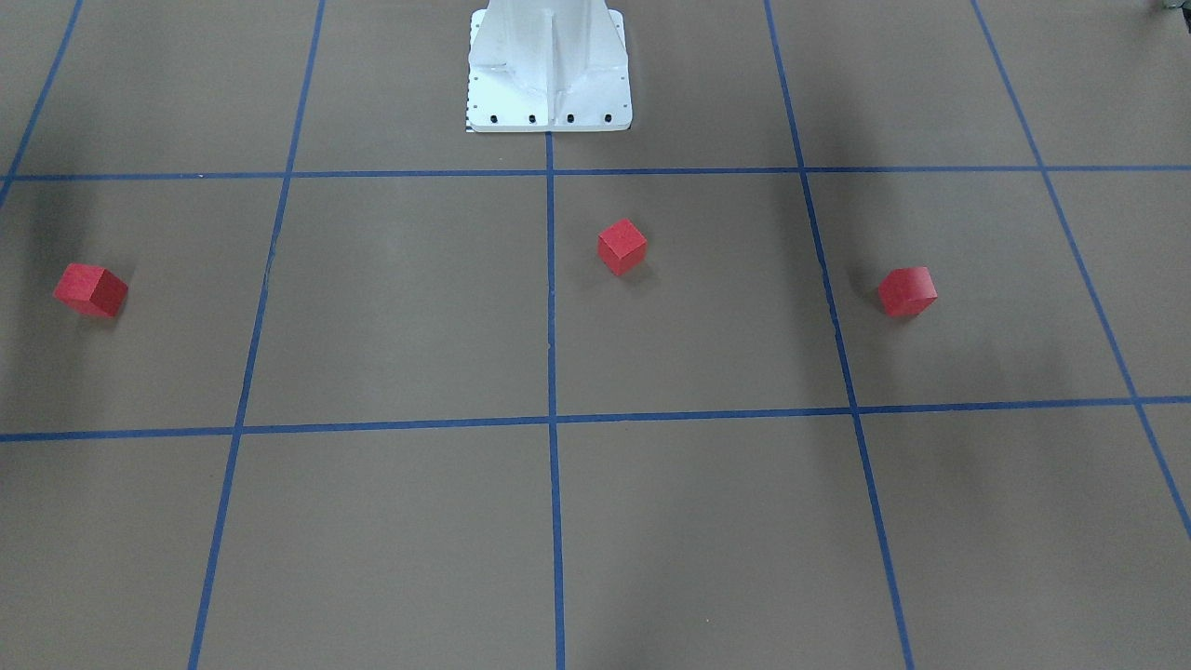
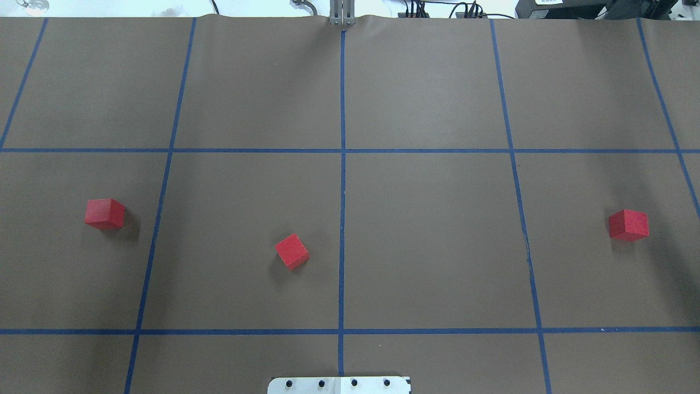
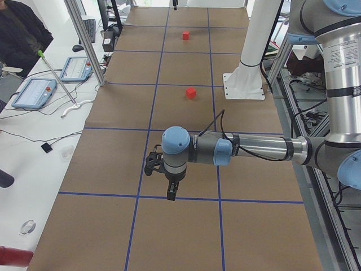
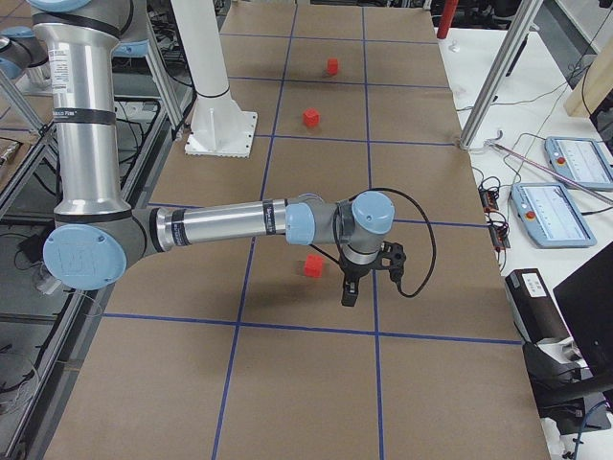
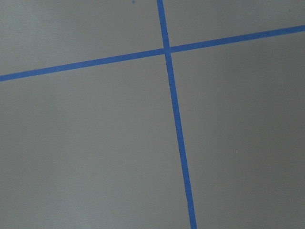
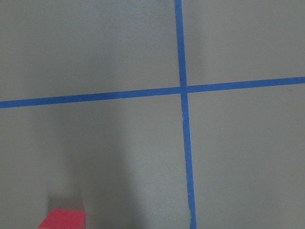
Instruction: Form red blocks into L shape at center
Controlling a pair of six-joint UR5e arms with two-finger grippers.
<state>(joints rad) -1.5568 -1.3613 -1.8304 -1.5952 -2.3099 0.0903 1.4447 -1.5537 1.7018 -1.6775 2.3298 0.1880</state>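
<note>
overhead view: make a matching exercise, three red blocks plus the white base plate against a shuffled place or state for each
1 left block
2 middle block
3 right block
4 white base plate

a cut off at the right wrist view's bottom edge
b on the middle tape line at the overhead view's bottom edge
c turned diagonal to the grid, just left of that line
d outermost left column, absent from the left wrist view

Pairs: 1-d, 2-c, 3-a, 4-b

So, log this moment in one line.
stage: L not started | red blocks: three, apart | left hand: raised, grip open | right hand: same
</note>
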